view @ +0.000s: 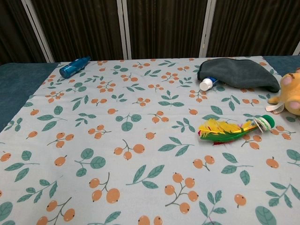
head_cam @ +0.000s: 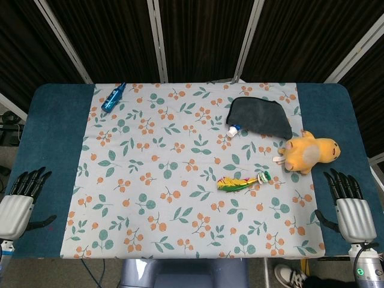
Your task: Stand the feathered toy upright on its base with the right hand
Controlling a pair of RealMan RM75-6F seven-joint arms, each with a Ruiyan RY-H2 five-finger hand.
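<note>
Feathered toy (head_cam: 243,181) lies flat on tablecloth (head_cam: 150,180); right hand (head_cam: 350,204) apart.

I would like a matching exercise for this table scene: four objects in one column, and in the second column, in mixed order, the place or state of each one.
Things:
1. feathered toy
2. blue bottle
3. dark cloth
4. plush animal

Places or states:
A. far left part of the patterned tablecloth
B. lying on its side, green base pointing right
C. at the right edge of the tablecloth, near the right hand
D. far right part, covering most of a small white-capped object

Pairs: 1-B, 2-A, 3-D, 4-C
</note>
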